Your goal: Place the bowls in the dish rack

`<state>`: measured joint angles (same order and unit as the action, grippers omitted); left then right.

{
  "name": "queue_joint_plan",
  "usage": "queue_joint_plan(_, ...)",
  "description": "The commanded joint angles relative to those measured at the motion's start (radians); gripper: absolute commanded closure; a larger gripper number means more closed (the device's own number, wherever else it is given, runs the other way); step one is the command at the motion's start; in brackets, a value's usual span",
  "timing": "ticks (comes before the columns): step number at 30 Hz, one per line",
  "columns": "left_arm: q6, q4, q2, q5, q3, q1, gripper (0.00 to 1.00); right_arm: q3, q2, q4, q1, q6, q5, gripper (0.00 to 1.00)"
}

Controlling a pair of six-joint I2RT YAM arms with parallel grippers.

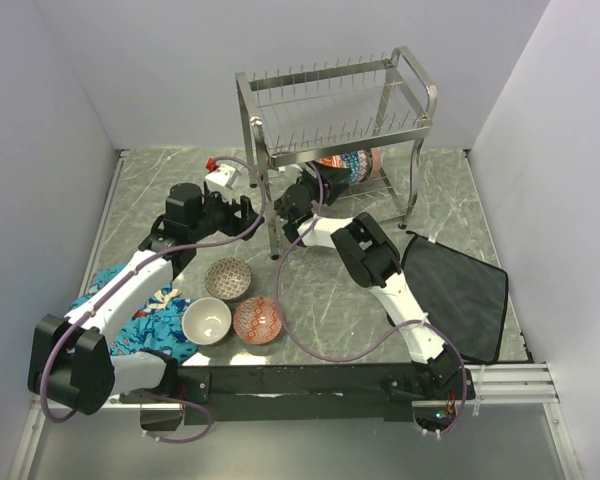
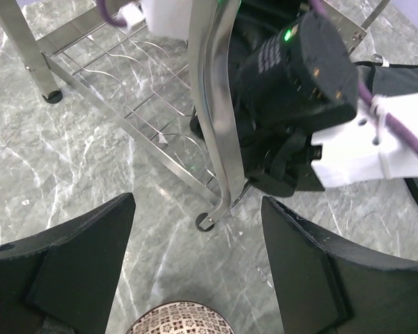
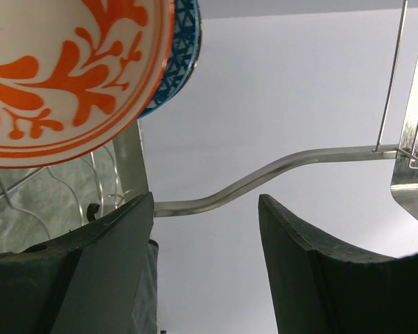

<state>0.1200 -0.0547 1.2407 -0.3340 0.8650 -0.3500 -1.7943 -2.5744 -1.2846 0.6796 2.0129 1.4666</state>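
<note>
The steel wire dish rack (image 1: 340, 100) stands at the back of the table. On its lower tier stand several bowls on edge, among them a red-orange one (image 3: 63, 69) and a blue one (image 3: 180, 62) behind it. My right gripper (image 1: 320, 185) reaches into that tier just beside them; in the right wrist view it (image 3: 205, 264) is open and empty. Three bowls sit on the table: brown-grey patterned (image 1: 228, 278), cream-white (image 1: 207, 320) and pinkish-red (image 1: 257, 320). My left gripper (image 1: 248, 213) hovers open by the rack's front left leg (image 2: 216, 139), above the brown-grey bowl (image 2: 181, 320).
A black mat (image 1: 460, 295) lies at the right. A blue patterned cloth (image 1: 150, 320) lies at the left under my left arm. The small white piece with a red part (image 1: 220, 178) left of the rack is part of my left arm. Walls close in three sides.
</note>
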Motion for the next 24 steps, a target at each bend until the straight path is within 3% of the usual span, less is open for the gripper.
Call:
queue_joint_plan(1,-0.02,-0.01,-0.046,-0.003,-0.014,0.011,0.2,-0.001,0.131,-0.479,-0.029,0.466,0.0,0.31)
queue_joint_plan(6,-0.037,0.001,-0.064,0.001,-0.018,0.023,0.2,0.056,0.194,-0.481,-0.054,0.468,0.001,0.32)
queue_joint_plan(12,-0.036,-0.007,-0.106,0.001,-0.04,0.054,0.2,0.219,0.336,-0.479,-0.055,0.469,0.037,0.32)
queue_joint_plan(19,-0.045,-0.008,-0.173,0.0,-0.06,0.097,0.18,0.545,0.48,-0.478,-0.054,0.457,0.035,0.31)
queue_joint_plan(24,-0.046,0.007,-0.231,-0.016,-0.084,0.163,0.12,0.621,0.577,-0.478,-0.031,0.455,0.049,0.3)
